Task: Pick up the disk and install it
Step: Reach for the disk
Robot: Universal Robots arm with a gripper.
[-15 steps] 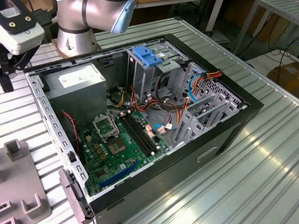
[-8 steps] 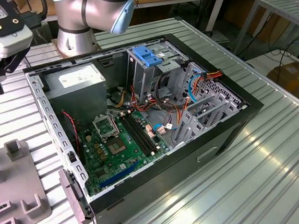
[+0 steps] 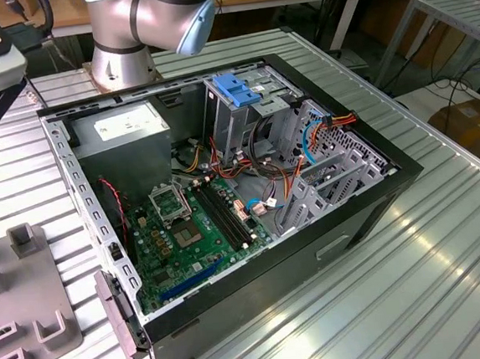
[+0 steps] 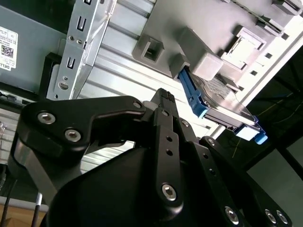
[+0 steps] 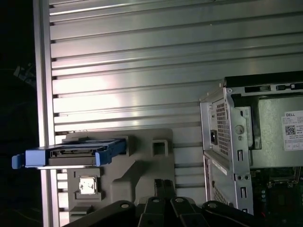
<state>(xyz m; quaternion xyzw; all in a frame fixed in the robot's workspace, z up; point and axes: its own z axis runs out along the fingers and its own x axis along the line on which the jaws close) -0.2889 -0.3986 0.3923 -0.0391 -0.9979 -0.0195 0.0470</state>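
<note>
Black tool pressed together, gripping nothing, hovers apart from the blue-railed disk

A silver ribbed counter carries a black computer case with a green circuit board and a blue tab, at the centre of the exterior view. In the first wrist view, the disk shows blue rails on a pale grey holder. The end effector is black.

Bright even light, glare streaks on ribbed table, dark edges in both wrist views
</note>
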